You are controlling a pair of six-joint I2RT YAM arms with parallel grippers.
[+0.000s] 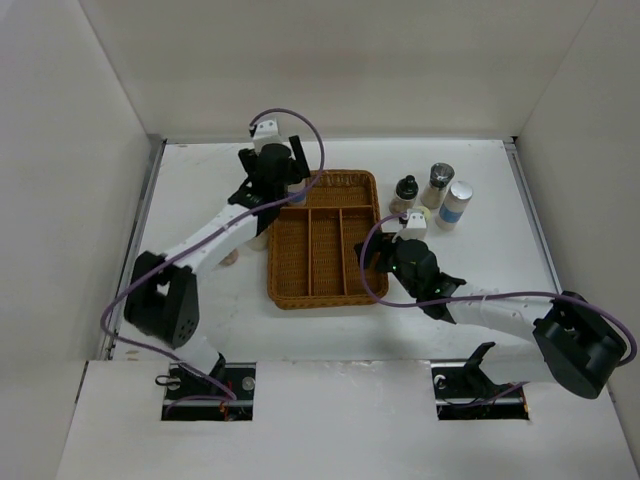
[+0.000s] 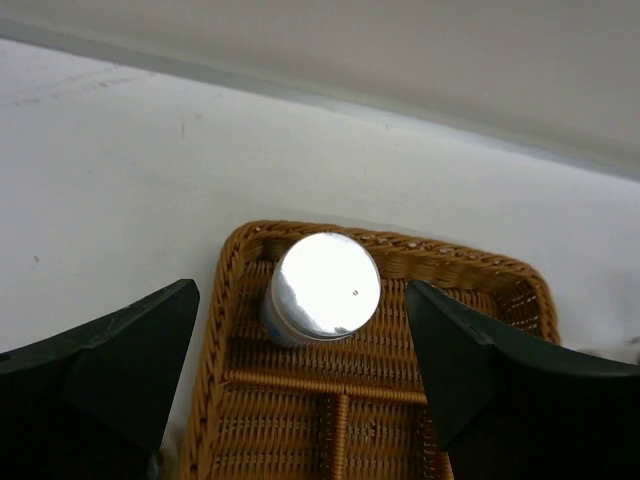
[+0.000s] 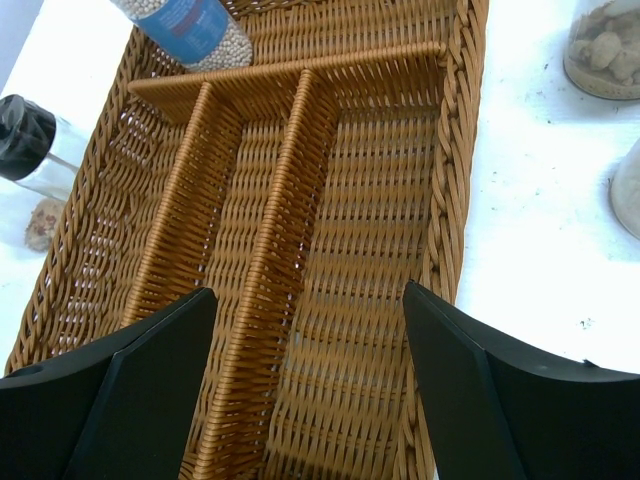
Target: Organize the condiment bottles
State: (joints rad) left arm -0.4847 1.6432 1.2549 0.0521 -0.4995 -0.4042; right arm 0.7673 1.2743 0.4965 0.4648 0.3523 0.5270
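A silver-capped, blue-labelled jar [image 2: 325, 285] stands in the far cross compartment of the brown wicker tray [image 1: 345, 290]. My left gripper [image 2: 300, 290] hangs above it, open, one finger either side, not touching. The same jar shows in the right wrist view [image 3: 195, 25], filled with white beads. My right gripper [image 3: 308, 292] is open and empty over the tray's right long compartment. To the right of the tray stand a black-capped shaker [image 1: 405, 190], a silver-capped jar [image 1: 438, 185], a blue-labelled jar [image 1: 457, 205] and a pale-green-capped one [image 1: 418, 218]. Another black-capped shaker [image 3: 25, 140] stands left of the tray.
The tray [image 3: 455, 150] has three long compartments and one cross compartment. A small brownish lump [image 3: 42, 222] lies on the white table left of the tray. White walls close in the table on three sides. My left arm [image 1: 215, 240] reaches over the table's left part.
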